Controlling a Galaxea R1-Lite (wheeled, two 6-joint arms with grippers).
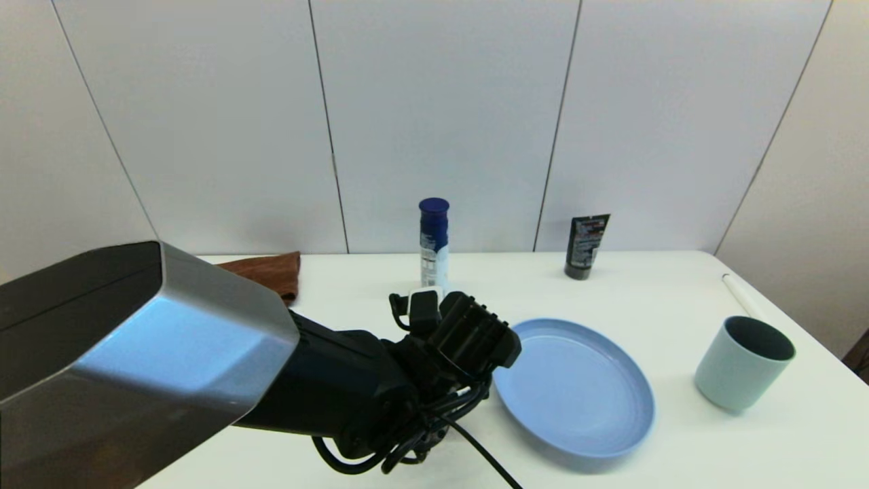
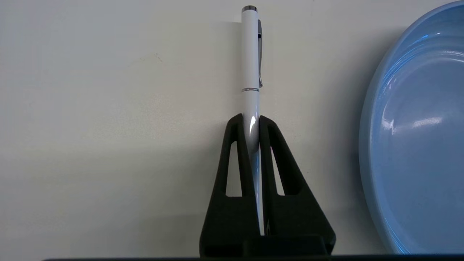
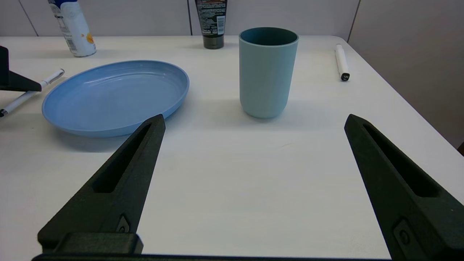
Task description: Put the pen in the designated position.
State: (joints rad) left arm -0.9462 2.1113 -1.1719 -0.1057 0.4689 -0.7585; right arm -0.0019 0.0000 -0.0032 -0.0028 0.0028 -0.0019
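Head view: the left arm reaches over the middle of the table [image 1: 380, 278], just beside the blue plate [image 1: 577, 387]; its bulk hides the pen.

Left wrist view: the left end effector [image 2: 251, 121] is clenched on the pen [image 2: 250, 72], whose long axis runs along the fingers, clip end pointing away, lower end hidden.

Right wrist view: the right end effector [image 3: 253, 121] hangs released near the table's front right; the pen [image 3: 30, 92] is held in the left end effector beside the plate, part covered.

White table [image 1: 380, 285]; behind it, wall [image 1: 441, 102] of pale panels split by thin dark seams.
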